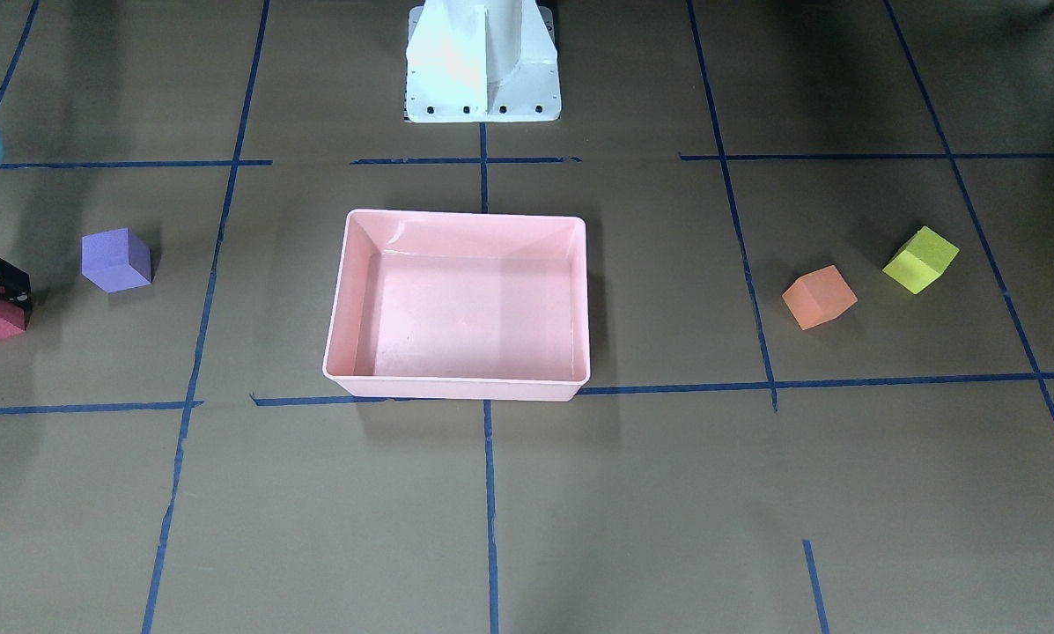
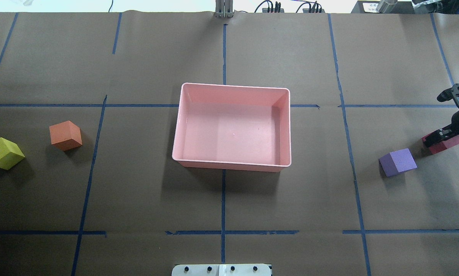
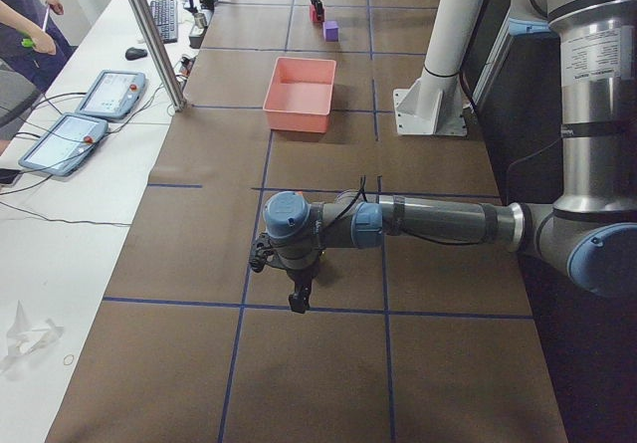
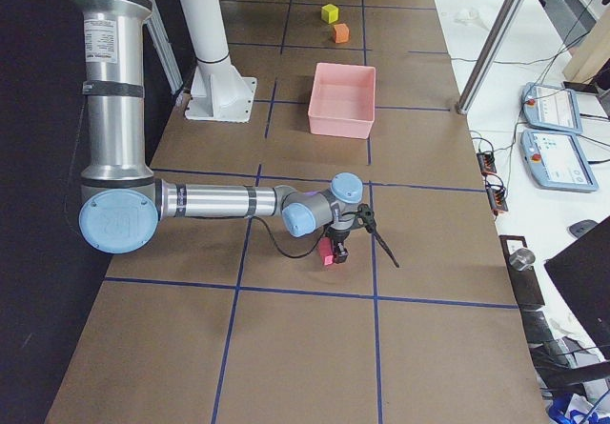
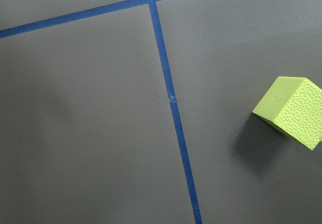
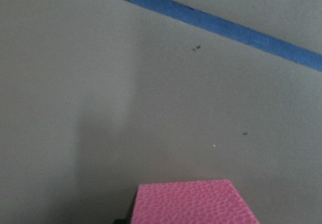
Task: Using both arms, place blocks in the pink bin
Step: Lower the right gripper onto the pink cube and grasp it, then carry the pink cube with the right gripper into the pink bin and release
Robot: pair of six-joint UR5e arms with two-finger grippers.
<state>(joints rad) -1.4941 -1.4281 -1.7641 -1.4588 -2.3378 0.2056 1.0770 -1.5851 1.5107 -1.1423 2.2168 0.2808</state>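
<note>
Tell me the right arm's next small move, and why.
Probably shut the right gripper on the red block. In the overhead view its jaws look spread with the block at them, resting on the table; the right wrist view shows the block close below. The pink bin holds no blocks yet.

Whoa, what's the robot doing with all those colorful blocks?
It is meant to put the blocks into the pink bin, which has nothing in it yet. The right pincer is down at the red block, close to the purple block; I cannot tell if it has grabbed it. The left pincer hangs over the table near the yellow-green block. The orange block sits untouched beside that one.
</note>
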